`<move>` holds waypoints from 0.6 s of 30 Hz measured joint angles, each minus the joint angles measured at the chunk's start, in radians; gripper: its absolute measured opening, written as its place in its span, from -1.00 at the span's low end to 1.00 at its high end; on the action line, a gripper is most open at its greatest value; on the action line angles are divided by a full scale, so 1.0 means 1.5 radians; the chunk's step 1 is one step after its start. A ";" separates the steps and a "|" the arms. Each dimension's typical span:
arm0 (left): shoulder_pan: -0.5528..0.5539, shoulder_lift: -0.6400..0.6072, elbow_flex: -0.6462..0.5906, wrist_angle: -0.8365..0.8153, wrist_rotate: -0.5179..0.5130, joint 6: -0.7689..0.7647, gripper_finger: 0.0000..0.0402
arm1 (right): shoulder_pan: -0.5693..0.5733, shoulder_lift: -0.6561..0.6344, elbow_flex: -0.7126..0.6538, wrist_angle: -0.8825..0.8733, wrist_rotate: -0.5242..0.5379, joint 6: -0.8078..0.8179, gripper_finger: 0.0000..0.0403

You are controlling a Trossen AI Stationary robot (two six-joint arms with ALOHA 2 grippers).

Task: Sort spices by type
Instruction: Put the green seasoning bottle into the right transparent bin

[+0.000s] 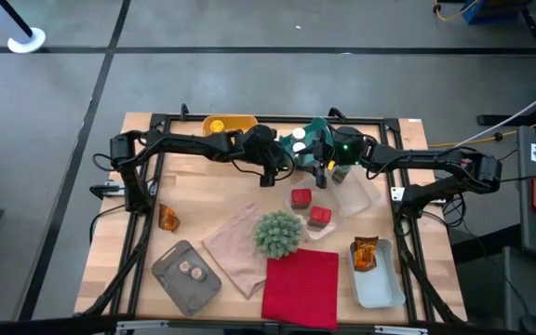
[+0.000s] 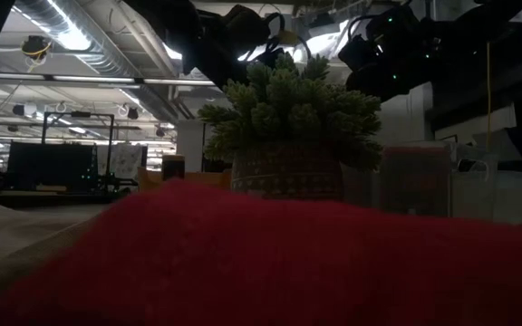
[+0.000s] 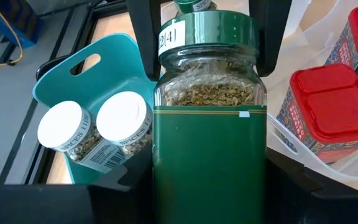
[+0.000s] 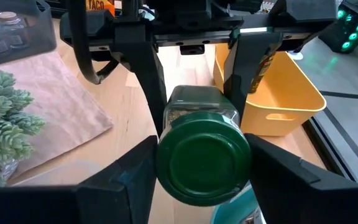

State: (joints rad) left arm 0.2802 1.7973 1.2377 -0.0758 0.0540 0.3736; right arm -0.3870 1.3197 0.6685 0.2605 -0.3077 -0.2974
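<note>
A green-lidded glass jar of dried herbs with a green label (image 3: 209,155) hangs in the air between my two grippers, above the far middle of the table. My left gripper (image 1: 285,164) is shut on its body. My right gripper (image 1: 314,167) meets it from the other end, shut on its green lid (image 4: 202,158). Behind it, two white-capped clear jars (image 3: 95,127) lie in a teal bin (image 3: 64,74). Two red tins (image 1: 310,207) stand behind the plant. Another green jar's top (image 3: 194,5) shows beyond the held one. My left gripper pinches the jar's glass body well below the lid (image 4: 185,102) between its two fingers (image 4: 146,74), which lie along the jar's sides. The jar is clear of the table, tilted, its lid end away from this wrist. My right gripper has the lid's rim (image 4: 166,155) between its two fingers (image 4: 126,177), one on each side. It comes slanting down from the table's right, with the lid's top facing this wrist. In the left wrist view its fingers (image 3: 143,43) flank the lid.
A yellow bin (image 1: 229,124) stands at the far edge and a clear bin (image 1: 356,191) right of centre. Nearer lie a spiky plant (image 1: 277,233), a beige cloth (image 1: 235,247), a red cloth (image 1: 301,284), a grey tray with small brown-lidded jars (image 1: 186,274), an orange packet (image 1: 167,217) and a white tray holding a packet (image 1: 376,284).
</note>
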 joint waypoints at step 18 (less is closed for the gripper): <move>0.000 0.000 0.001 0.028 -0.010 -0.019 -0.02 | 0.000 -0.006 0.134 -0.251 0.007 -0.001 0.05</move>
State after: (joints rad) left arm 0.2806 1.7969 1.2387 -0.0342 0.0387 0.3445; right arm -0.3866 1.3109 0.8694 -0.1158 -0.2974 -0.2988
